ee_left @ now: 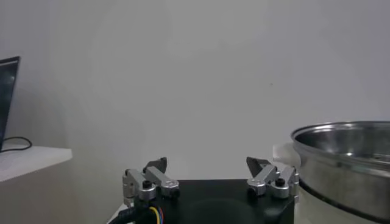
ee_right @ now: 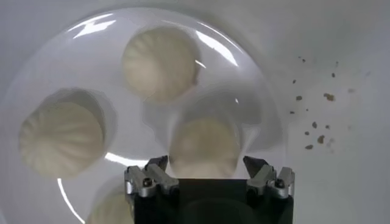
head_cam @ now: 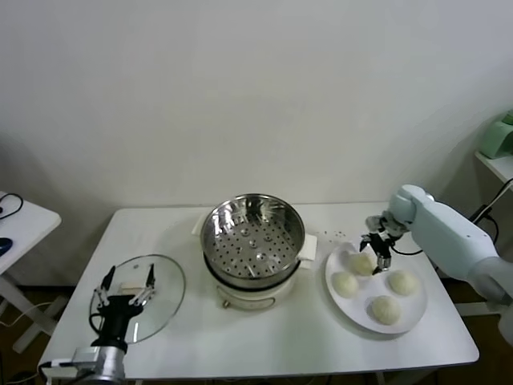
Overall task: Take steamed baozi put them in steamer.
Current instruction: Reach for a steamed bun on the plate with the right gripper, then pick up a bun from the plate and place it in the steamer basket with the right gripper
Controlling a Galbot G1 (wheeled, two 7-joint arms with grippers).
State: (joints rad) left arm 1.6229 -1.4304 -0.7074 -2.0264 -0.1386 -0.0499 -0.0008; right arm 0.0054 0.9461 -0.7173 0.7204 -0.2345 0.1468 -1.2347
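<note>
A plain white wall stands behind a white table (head_cam: 264, 337), which carries the steamer, its lid and a plate. Near its middle sits the steamer (head_cam: 252, 231), a shiny perforated steel basket on a cream pot base, with nothing in it. To the robot's left of it a flat glass lid (head_cam: 152, 298) lies on the table, and the left gripper (head_cam: 127, 287) waits over that lid with its fingers spread apart and holding nothing. To the robot's right of the steamer a white round plate (head_cam: 417, 317) holds all four steamed baozi (head_cam: 385, 309). The right gripper (head_cam: 377, 244) hangs just above the bun at the plate's far edge (ee_right: 205, 148), its jaws wide open on either side of that bun and gripping nothing. Dark crumbs (ee_right: 314, 125) dot the table beside the plate.
</note>
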